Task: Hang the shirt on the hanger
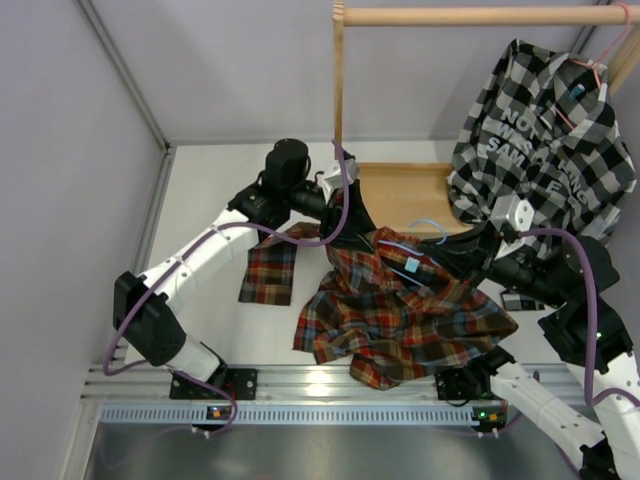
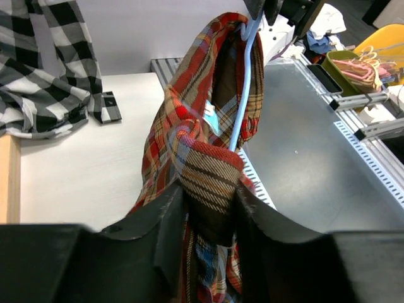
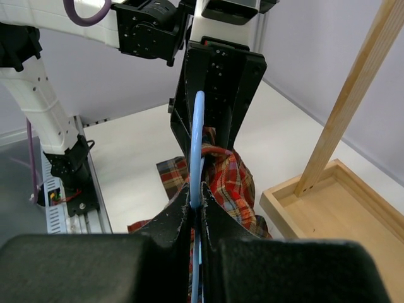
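The shirt, red, orange and blue plaid, hangs bunched between both grippers over the middle of the table. One sleeve lies flat to the left, and the light-blue label faces up. The left gripper is clamped on a fold of its cloth. The right gripper is pinched tight on the hanger, whose blue wire runs into the shirt's opening.

Two shirts: plaid shirt, checked shirt; two hangers: light-blue hanger, pink hanger; one wooden rack.
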Motion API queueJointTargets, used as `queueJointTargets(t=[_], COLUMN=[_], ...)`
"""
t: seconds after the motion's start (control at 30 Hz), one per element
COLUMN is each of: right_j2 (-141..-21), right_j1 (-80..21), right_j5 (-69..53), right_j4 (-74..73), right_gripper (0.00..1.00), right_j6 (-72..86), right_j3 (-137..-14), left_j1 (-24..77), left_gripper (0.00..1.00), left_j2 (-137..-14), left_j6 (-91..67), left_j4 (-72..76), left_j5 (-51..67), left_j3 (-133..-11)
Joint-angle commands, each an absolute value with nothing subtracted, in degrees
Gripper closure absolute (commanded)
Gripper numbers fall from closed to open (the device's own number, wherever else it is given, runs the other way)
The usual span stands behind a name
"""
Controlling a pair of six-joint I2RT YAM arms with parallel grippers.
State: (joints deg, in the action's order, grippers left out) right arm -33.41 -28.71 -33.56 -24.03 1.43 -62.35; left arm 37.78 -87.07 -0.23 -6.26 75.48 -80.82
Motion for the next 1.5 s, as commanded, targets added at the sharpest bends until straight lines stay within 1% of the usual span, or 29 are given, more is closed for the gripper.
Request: queueJointTargets(t=[0.0, 0.07, 0.1, 0.13, 0.23, 0.3, 0.33, 0.37, 0.4, 0.47, 0.5, 0.57, 0.6, 0.63, 0.7, 0.8, 0.97, 1.1, 1.2, 1.33, 1.47], right_j2=[-33.6, -33.7, -33.7, -33.4, -32.9, -32.4, -32.3, -32.1, -31.2, -30.0, -28.2, -26.5, -25.6, -25.5, -26.9, -28.5, -29.6, -30.8, -31.4, -32.3, -32.1], right_j1=[-28.4, -28.3, -28.3, -28.4, -28.3, -28.3, -28.3, -28.3, -28.3, -28.4, -28.4, -28.4, -28.5, -28.6, -29.5, -33.5, -36.1, -36.6, -36.7, -37.2, -39.4], right_j5=[-35.2, -35.0, -34.6, -34.5, -33.8, -33.6, -33.2, -32.4, -29.6, -25.6, -21.7, -19.3, -18.5, -17.9, -14.9, -14.0, -14.5, -16.8, -16.3, -17.4, -14.4], right_j4=[-22.4, -22.5, -22.5, -22.5, -22.5, -22.7, -23.5, -24.2, -25.2, -30.1, -31.9, -37.1, -39.2, -44.2, -49.5, -55.3, -56.3, -55.6, -54.6, -53.4, -53.5], right_gripper=[1.00, 1.00, 1.00, 1.00, 1.00, 0.94, 0.86, 0.56, 0.46, 0.44, 0.43, 0.43, 0.43, 0.44, 0.44, 0.43, 0.43, 0.43, 0.43, 0.45, 0.47], right_j6=[0.4, 0.4, 0.4, 0.5, 0.5, 0.5, 0.5, 0.6, 0.7, 0.5, 0.4, 0.4, -2.4, -3.2, -4.7, -5.4, -7.6, -9.6, -10.2, -11.6, -12.1], right_j3=[-64.9, -64.7, -64.7, -64.5, -64.2, -64.0, -64.1, -64.2, -64.5, -65.7, -66.1, -67.2, -68.8, -69.8, -72.5, -73.2, -72.9, -72.5, -71.6, -70.0, -69.5], left_j1=[38.7, 38.7, 38.7, 38.7, 38.4, 38.1, 37.6, 37.4, 37.1, 36.1, 35.4, 35.2, 35.1, 35.2, 35.1, 35.0, 35.4, 36.6, 37.0, 37.3, 37.2], left_gripper=[0.64, 0.80, 0.98, 1.00, 1.00, 1.00, 1.00, 1.00, 1.00, 1.00, 1.00, 1.00, 1.00, 1.00, 1.00, 1.00, 1.00, 1.00, 1.00, 1.00, 1.00], left_j2=[-87.8, -87.8, -87.5, -87.5, -87.0, -87.0, -87.0, -87.1, -87.1, -87.0, -86.8, -86.2, -86.1, -86.0, -86.1, -86.7, -86.5, -86.5, -86.5, -85.9, -84.5], left_j6=[1.3, 1.4, 1.7, 1.8, 2.5, 2.7, 2.7, 2.6, 2.0, 1.5, 1.1, 1.0, 0.9, 0.9, 0.5, 0.3, 0.5, 0.9, 1.1, 1.4, 1.6], left_j4=[-6.0, -6.0, -6.1, -6.0, -6.1, -6.0, -6.0, -6.0, -5.9, -5.9, -6.0, -5.8, -5.8, -5.8, -5.8, -5.8, -5.9, -5.8, -5.8, -5.8, -5.6], left_j5=[78.7, 78.7, 78.6, 78.5, 79.6, 81.9, 82.8, 83.7, 85.2, 87.0, 87.8, 87.9, 88.1, 88.7, 89.6, 91.0, 93.8, 94.0, 94.7, 95.7, 95.8], left_j3=[-83.5, -83.5, -83.4, -83.3, -83.1, -83.2, -83.3, -83.5, -83.8, -84.0, -84.2, -84.0, -84.1, -84.2, -84.5, -85.3, -85.3, -84.4, -84.0, -83.8, -83.5])
